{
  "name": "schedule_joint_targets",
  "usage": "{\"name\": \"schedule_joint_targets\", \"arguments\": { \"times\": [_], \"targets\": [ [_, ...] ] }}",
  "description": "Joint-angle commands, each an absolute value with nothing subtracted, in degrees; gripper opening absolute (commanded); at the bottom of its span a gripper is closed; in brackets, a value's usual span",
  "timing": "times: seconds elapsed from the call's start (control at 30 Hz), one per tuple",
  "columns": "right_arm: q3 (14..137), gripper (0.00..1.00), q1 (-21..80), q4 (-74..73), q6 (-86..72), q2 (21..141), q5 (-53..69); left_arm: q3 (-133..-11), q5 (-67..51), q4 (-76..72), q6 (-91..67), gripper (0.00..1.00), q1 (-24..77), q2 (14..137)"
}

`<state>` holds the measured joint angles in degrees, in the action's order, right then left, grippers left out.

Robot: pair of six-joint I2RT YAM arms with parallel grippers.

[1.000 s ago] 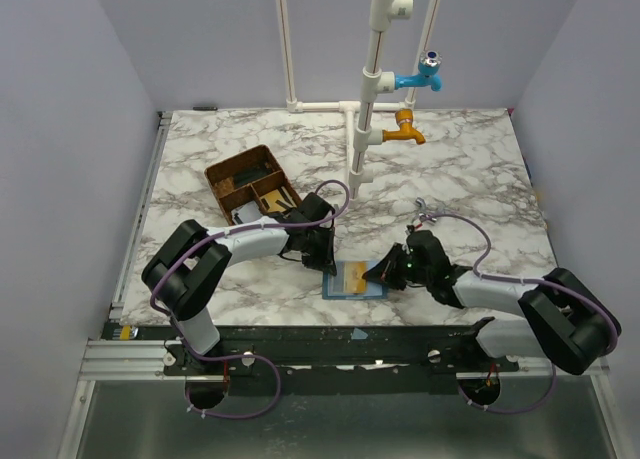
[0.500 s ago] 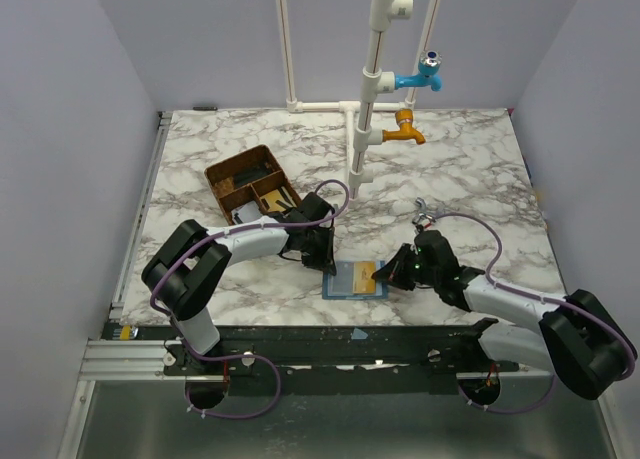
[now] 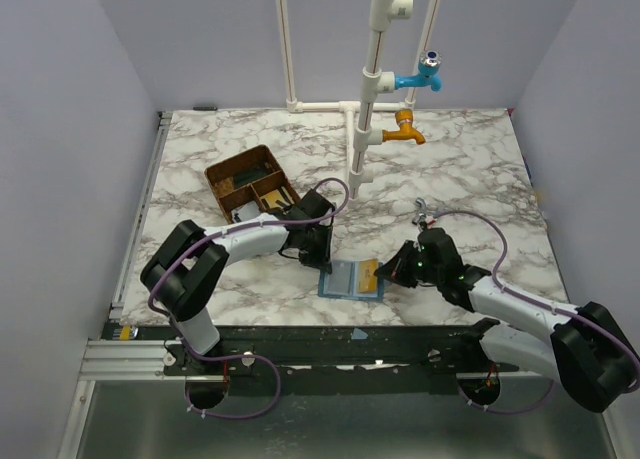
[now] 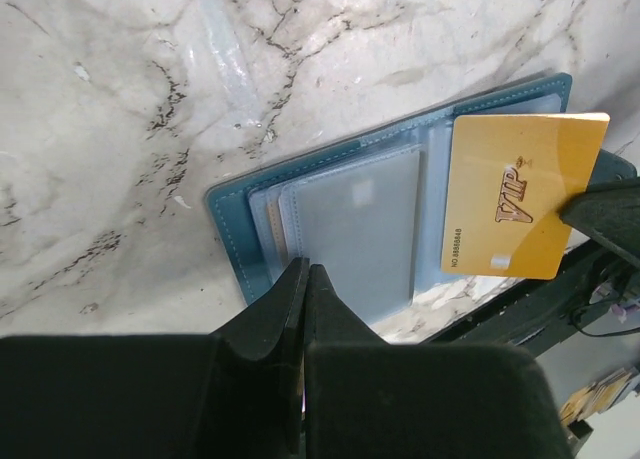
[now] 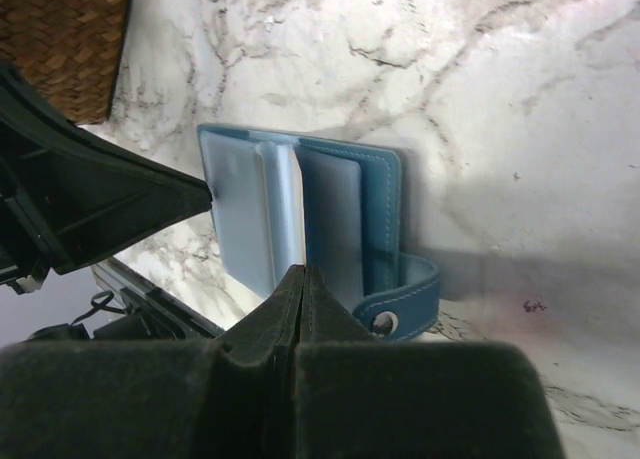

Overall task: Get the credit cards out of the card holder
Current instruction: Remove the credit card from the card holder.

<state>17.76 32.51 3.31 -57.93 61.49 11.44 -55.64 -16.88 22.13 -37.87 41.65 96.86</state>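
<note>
We see the card holder open at lower centre. Left gripper is together, tips on its edge. Right gripper is clamped on the gold VIP card, partly out. Risk: the pin slips and we drag the holder along.

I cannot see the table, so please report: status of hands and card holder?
Both hands shut: left hand tips at card holder edge, right hand on gold card. Card juts past holder edge. Nothing blocking.
</note>
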Motion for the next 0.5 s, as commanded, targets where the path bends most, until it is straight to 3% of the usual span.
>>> {"name": "schedule_joint_targets", "arguments": {
  "times": [0.0, 0.07, 0.13, 0.2, 0.27, 0.3, 0.33, 0.37, 0.47],
  "targets": [
    [20.39, 0.01, 32.16, 1.67, -57.48, 60.49, 11.48, -58.60, -14.84, 25.80, -35.73, 0.00, 41.25, 93.69],
    [21.13, 0.01, 32.17, 1.67, -57.74, 60.19, 11.98, -59.67, -15.03, 26.54, -35.45, 0.00, 41.31, 92.41],
    [22.01, 0.01, 32.17, 1.67, -58.02, 60.02, 12.37, -60.64, -15.30, 27.29, -35.16, 0.09, 41.24, 90.92],
    [23.02, 0.00, 32.15, 1.68, -58.18, 59.84, 12.86, -61.43, -15.42, 27.92, -34.92, 0.28, 41.07, 89.33],
    [24.14, 0.01, 32.17, 1.67, -58.39, 59.84, 13.22, -61.59, -16.46, 27.89, -34.87, 0.56, 40.51, 87.57],
    [24.74, 0.01, 32.10, 1.67, -58.45, 59.87, 13.55, -61.36, -17.36, 27.58, -34.97, 0.66, 39.96, 86.65],
    [25.27, 0.00, 32.17, 1.67, -58.54, 60.03, 13.90, -60.86, -18.46, 27.16, -35.19, 0.85, 39.16, 85.80],
    [25.92, 0.01, 32.15, 1.77, -58.78, 60.26, 14.17, -60.49, -19.51, 26.55, -35.47, 0.98, 38.51, 84.63],
    [27.44, 0.01, 32.17, 2.51, -59.30, 60.80, 15.58, -58.56, -23.22, 24.44, -36.49, 0.99, 36.13, 81.43]
  ]
}}
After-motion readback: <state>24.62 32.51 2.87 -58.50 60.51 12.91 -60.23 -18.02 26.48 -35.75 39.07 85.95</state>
